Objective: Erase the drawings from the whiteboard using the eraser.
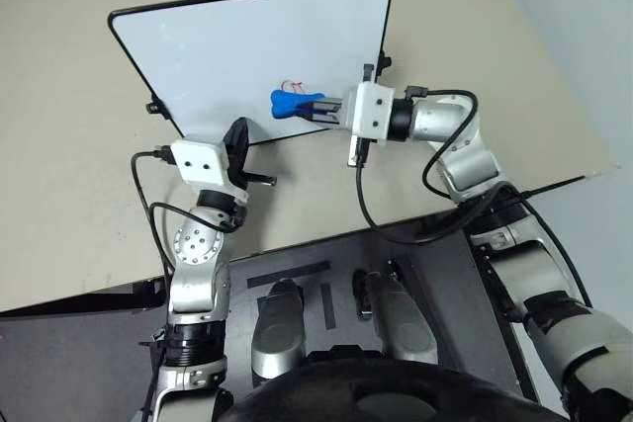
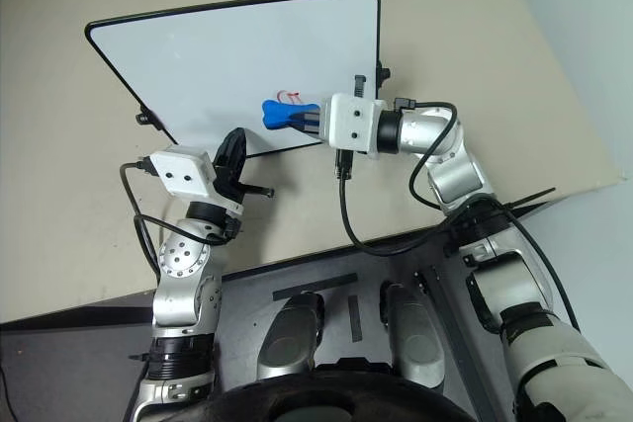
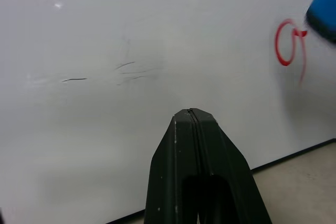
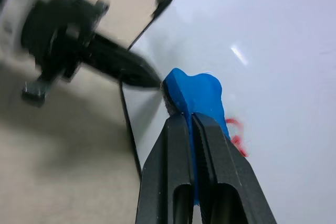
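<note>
Left claw [image 3: 191, 116] sits pinched shut and empty at the near edge of the whiteboard [image 1: 218, 56] on the tan surface [image 1: 59, 165], while the right claw [image 1: 318, 109] is clamped on the blue eraser [image 1: 294, 103], hovering right next to the red scribble [image 3: 289, 45]. So I'd say the pickup's done and wiping is next: press it down and scrub across the mark. Left wrist view shows the scribble's full loop plus faint grey scuffs [image 3: 128, 72]; from the head views it's just a speck.

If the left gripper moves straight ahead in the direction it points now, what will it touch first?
Most likely the whiteboard: the shut left gripper points at its bare white surface, well aside from the red drawing and the blue eraser. Depth is hard to judge.
</note>
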